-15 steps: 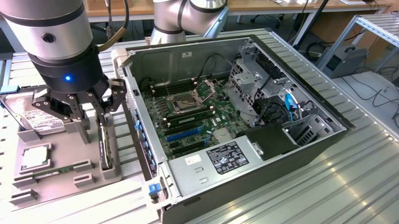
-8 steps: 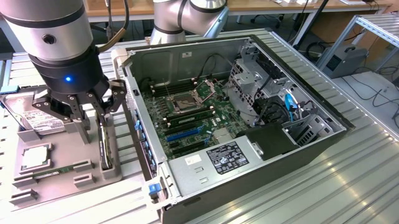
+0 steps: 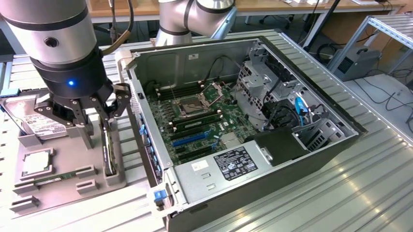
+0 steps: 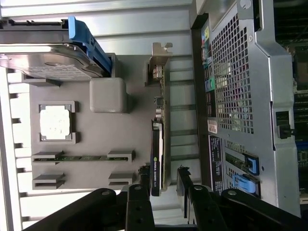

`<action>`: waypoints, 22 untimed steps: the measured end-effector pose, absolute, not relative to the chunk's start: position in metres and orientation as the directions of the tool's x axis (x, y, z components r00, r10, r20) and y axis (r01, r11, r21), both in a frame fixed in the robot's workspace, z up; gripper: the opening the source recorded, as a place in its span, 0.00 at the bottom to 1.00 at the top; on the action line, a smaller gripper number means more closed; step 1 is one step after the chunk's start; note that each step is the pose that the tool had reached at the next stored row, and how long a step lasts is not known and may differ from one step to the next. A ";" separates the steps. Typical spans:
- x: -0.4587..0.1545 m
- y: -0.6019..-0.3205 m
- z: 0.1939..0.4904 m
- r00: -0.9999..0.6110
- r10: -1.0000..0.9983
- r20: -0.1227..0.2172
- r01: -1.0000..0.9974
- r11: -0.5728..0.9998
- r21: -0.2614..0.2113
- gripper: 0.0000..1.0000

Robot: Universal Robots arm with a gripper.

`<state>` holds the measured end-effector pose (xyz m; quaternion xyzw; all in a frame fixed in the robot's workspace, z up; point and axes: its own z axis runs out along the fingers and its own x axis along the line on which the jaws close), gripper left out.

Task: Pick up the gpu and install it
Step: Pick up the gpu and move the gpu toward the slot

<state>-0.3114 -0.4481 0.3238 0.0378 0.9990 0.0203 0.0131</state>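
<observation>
- Gpu (image 3: 110,150) upright on its long edge in a slot of the gray holder (image 3: 58,188), along the holder edge nearest the computer case (image 3: 139,92).
- Only a narrow strip of ribbed table (image 3: 361,193) between that edge and the case's outer wall, so little side room there.
- More room on the card's other side: flat holder floor, then a gray block (image 4: 108,95) near the card's bracket end.
- Farther across the holder, well apart from the card: a memory stick (image 3: 55,178) lying in its clips, a square processor chip (image 3: 36,163) in its pocket, and a hard drive (image 3: 38,123) at the far edge.
- From the exterior view: case lying open side up, with the motherboard (image 3: 193,121) and its blue slots exposed and the case rim standing higher than the holder.
- From the wrist view: silvery bracket (image 4: 159,60) at the card's far end, a label along the card's top edge, and the perforated back panel of the case just beside the card.
- Pincer (image 4: 163,173) released and part open, straddling the near end of the card with one finger (image 4: 142,192) on each side.
- Nothing grasped; a sliver of gap visible on both sides of the card.
</observation>
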 end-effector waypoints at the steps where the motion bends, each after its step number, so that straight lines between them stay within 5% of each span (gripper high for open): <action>1: -0.311 -0.448 0.324 -0.997 0.076 -0.025 0.075 0.996 0.042 0.36; 22: -0.311 -0.448 0.316 -0.997 0.076 -0.025 0.075 0.996 0.042 0.36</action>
